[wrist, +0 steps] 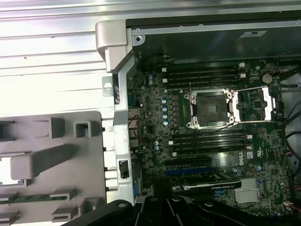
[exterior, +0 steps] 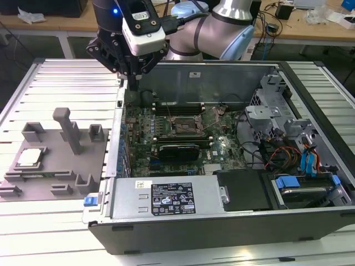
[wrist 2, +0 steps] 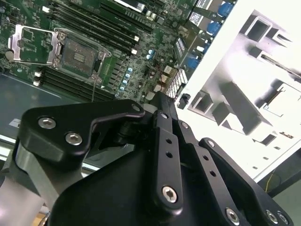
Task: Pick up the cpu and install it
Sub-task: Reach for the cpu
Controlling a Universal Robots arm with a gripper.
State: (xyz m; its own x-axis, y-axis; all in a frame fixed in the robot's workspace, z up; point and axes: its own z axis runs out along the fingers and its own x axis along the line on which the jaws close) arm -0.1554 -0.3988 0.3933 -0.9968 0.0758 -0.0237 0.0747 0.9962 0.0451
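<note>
Exterior view shows us the cpu (exterior: 30, 158) lying in its grey fixture (exterior: 61, 185), presented for pickup, while the gripper (exterior: 135, 80), jaws clenched on nothing, hangs well apart above the computer case (exterior: 233, 221)'s edge.

Wooden benches (exterior: 55, 25) (cluttered) behind a ribbed aluminium table (exterior: 72, 83).

cpu (exterior: 29, 158) apparently on fixture (exterior: 55, 158) beside case (exterior: 222, 230)

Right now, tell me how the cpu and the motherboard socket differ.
The cpu lies outside the case on the grey fixture; the socket sits inside on the motherboard. The cpu's top is shiny silver; the socket's centre is dark, its frame open. Both are square and lie flat.
</note>
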